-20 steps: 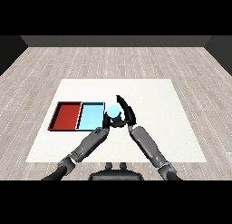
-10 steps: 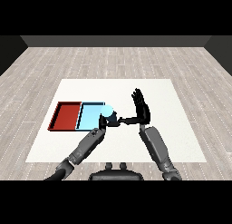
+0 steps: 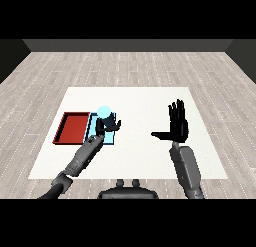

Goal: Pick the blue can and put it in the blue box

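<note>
Leftward is where the left hand (image 3: 109, 125) has gone since the earlier frames: half a second ago it sat near the table's middle beside the right hand, and now it is above the light blue tray (image 3: 95, 122), fingers curled round the blue can (image 3: 104, 112). The can shows as a pale blue round top just at 12 o'clock of the hand, over the tray's far half. Whether it already touches the tray floor or hangs just above it cannot be told from this view.

Meanwhile the right hand (image 3: 177, 127) has swung out toward 3 o'clock, well apart from the can. It stands upright, fingers straight and spread, thumb pointing toward 9 o'clock, holding nothing.

As a judgement, the carry is nearly over: the can is over the right box, and what remains is to lower it, uncurl the fingers and lift away without tipping it.

Just beside the blue tray at 9 o'clock lies the red tray (image 3: 64, 129), the two touching side by side. Both rest on the white table (image 3: 140, 103), toward its left part. Around the table runs a pale wood-plank floor (image 3: 128, 66), and at 12 o'clock a dark wall (image 3: 128, 45) closes the room.
</note>
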### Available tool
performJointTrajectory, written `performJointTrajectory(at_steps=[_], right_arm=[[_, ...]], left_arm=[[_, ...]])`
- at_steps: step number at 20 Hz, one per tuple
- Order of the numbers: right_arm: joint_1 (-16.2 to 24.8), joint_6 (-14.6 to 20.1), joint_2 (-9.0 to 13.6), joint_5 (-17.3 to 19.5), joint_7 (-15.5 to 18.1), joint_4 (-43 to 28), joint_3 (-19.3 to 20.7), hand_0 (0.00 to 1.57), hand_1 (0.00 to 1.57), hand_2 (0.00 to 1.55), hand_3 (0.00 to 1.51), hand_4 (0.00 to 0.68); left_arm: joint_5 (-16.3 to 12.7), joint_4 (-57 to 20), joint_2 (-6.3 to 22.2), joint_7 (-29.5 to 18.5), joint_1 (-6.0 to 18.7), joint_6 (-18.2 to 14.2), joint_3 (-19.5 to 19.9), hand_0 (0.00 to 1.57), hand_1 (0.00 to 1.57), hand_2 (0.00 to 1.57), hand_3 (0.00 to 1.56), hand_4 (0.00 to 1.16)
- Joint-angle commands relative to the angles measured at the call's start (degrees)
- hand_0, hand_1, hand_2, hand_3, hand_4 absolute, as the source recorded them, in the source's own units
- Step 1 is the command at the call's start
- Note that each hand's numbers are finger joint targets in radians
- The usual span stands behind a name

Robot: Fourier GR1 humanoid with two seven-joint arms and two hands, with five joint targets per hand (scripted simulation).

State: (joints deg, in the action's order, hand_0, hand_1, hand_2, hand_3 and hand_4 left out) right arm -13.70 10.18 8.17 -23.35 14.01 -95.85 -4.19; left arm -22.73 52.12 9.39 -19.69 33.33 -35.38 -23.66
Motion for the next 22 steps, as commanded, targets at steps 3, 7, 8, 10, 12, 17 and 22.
performJointTrajectory(at_steps=[3, 7, 8, 10, 12, 17, 22], right_arm=[[4.26, -2.19, 1.32, -1.89, 1.47, -0.30, 4.38, 0.00, 0.00, 0.00, 0.00, 0.000], [2.60, -4.29, 1.81, -3.37, 3.16, 5.24, 7.11, 0.00, 0.00, 0.00, 0.00, 0.000], [-0.16, -1.96, 1.25, -0.87, 1.60, 5.71, 5.30, 0.00, 0.00, 0.00, 0.00, 0.000], [0.84, -2.13, 1.47, -1.24, 0.65, 4.25, 5.26, 0.00, 0.00, 0.00, 0.00, 0.000], [-2.62, -3.35, 1.81, -2.18, 2.07, 7.91, 7.02, 0.00, 0.00, 0.00, 0.00, 0.000], [-3.02, -1.45, -0.67, -0.59, 2.47, 10.73, 5.63, 0.00, 0.00, 0.00, 0.00, 0.000], [-1.21, -5.12, 2.43, -3.39, 0.53, 9.30, 7.69, 0.00, 0.00, 0.00, 0.00, 0.000]], left_arm=[[1.09, -9.45, 3.09, 1.75, 3.62, 3.03, 5.59, 1.57, 1.57, 1.57, 1.48, 1.13], [1.96, -19.97, 5.64, 7.37, 11.16, 4.77, 7.63, 1.57, 1.57, 1.57, 1.51, 1.10], [2.65, -23.21, 5.86, 7.56, 12.54, 5.76, 7.80, 1.57, 1.57, 1.57, 1.49, 1.10], [2.01, -28.66, 6.45, 6.61, 12.57, 8.99, 9.42, 1.57, 1.57, 1.57, 1.49, 1.10], [3.63, -33.88, 2.83, 7.19, 13.14, 5.09, 8.63, 1.57, 1.57, 1.57, 1.46, 1.02], [4.37, -43.29, 2.74, 9.45, 14.93, 5.26, 9.94, 1.55, 1.55, 1.42, 1.13, 0.92], [7.19, -49.94, -1.56, 14.06, 12.15, 3.96, 7.23, 0.95, 0.95, 0.87, 0.81, 0.93]])
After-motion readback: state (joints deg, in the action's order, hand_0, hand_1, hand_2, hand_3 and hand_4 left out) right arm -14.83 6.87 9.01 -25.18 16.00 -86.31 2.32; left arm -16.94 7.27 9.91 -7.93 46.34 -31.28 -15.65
